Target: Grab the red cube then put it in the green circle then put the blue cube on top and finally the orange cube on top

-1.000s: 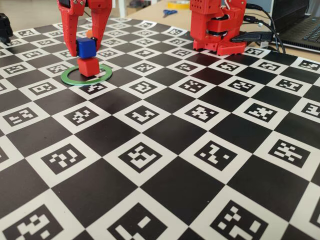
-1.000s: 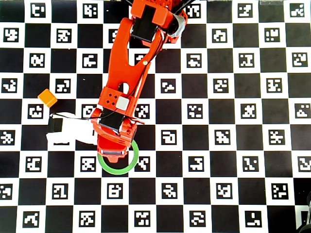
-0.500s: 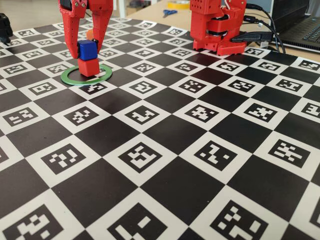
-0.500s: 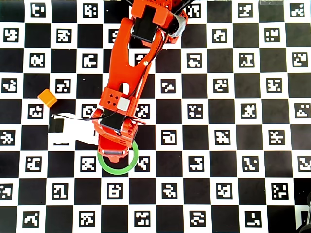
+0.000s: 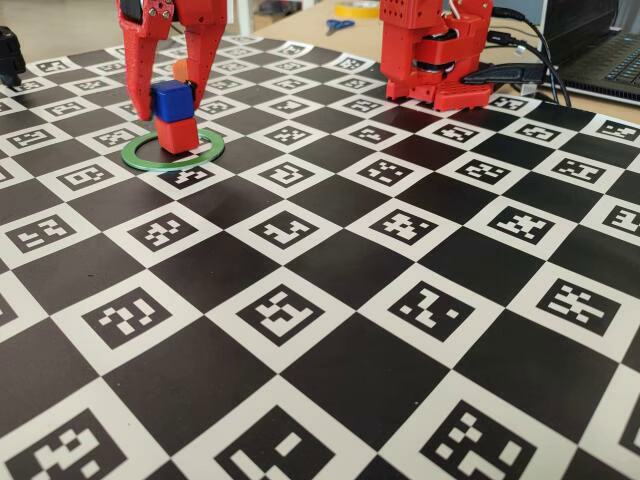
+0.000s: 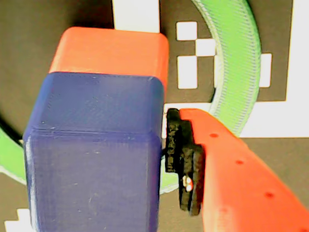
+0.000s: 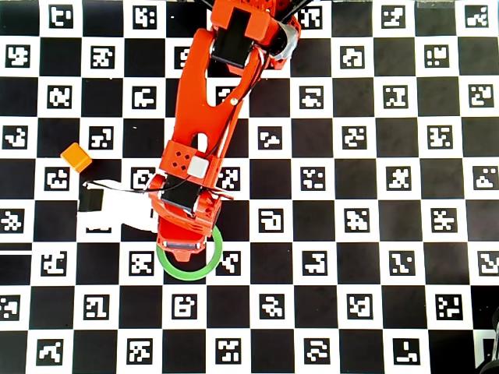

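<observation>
The blue cube (image 5: 172,100) sits on the red cube (image 5: 177,134), a little off to one side, inside the green circle (image 5: 140,155). My gripper (image 5: 167,105) straddles the blue cube with a finger on each side, slightly open. In the wrist view the blue cube (image 6: 91,145) fills the left, with the red cube (image 6: 111,48) under it and the green circle (image 6: 236,58) behind. One black finger pad (image 6: 176,145) stands a hair off the cube's side. The orange cube (image 5: 180,68) lies behind the gripper, and in the overhead view (image 7: 76,157) far left of the arm. There the gripper (image 7: 185,245) hides both stacked cubes.
The arm's red base (image 5: 435,60) stands at the back right on the checkered marker mat (image 5: 330,300). A laptop (image 5: 600,50) and cables lie behind it. Scissors (image 5: 338,25) are on the far desk. A black object (image 5: 8,55) is at the left edge.
</observation>
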Robot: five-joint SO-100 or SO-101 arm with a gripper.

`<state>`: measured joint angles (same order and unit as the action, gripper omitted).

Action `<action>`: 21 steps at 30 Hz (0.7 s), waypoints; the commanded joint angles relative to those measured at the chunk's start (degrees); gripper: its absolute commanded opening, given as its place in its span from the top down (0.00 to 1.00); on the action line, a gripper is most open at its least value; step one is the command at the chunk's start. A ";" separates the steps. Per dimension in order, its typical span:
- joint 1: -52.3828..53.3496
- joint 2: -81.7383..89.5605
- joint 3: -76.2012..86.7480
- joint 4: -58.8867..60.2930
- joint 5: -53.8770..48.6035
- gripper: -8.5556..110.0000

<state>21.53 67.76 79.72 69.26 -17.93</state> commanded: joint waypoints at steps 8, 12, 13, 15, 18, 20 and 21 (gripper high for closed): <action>0.18 2.81 -0.09 -0.44 0.70 0.56; 0.62 3.60 -0.09 0.62 1.41 0.54; 0.62 3.78 -0.09 0.97 1.41 0.54; 0.62 4.22 -0.09 1.67 1.32 0.54; 0.70 5.19 -0.09 2.55 1.05 0.53; 0.70 6.15 -0.09 3.52 0.88 0.53; 0.70 6.68 -0.18 4.04 0.79 0.53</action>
<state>21.53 67.76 80.24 72.33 -16.79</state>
